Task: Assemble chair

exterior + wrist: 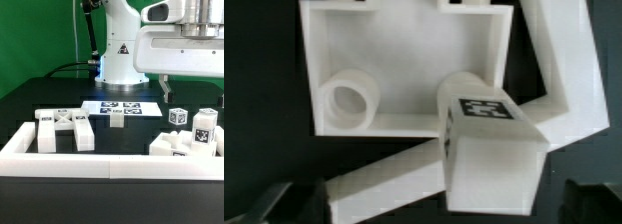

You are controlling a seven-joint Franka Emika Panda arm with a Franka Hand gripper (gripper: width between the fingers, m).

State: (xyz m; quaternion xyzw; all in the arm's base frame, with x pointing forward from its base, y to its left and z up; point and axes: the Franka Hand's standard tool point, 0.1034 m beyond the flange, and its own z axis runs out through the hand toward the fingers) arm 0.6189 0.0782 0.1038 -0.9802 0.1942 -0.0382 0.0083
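Note:
The chair parts lie loose. The X-braced back panel [65,128] lies at the exterior view's left. A cluster at the right holds the square seat [172,146], a tagged leg [203,128] and a small tagged block [178,117]. Another small block [117,120] stands by the middle. My gripper [192,90] hangs open above the right cluster, holding nothing. In the wrist view, the seat [402,70] shows a round hole, and a tagged leg [487,140] stands upright in its corner. The dark fingertips [267,200] stand far apart either side of the leg; the gripper [434,205] is above it.
The long low white barrier wall [110,160] runs along the front and bends around the right cluster; its corner shows in the wrist view [571,105]. The marker board [122,106] lies at the middle back. The robot base [120,55] stands behind it.

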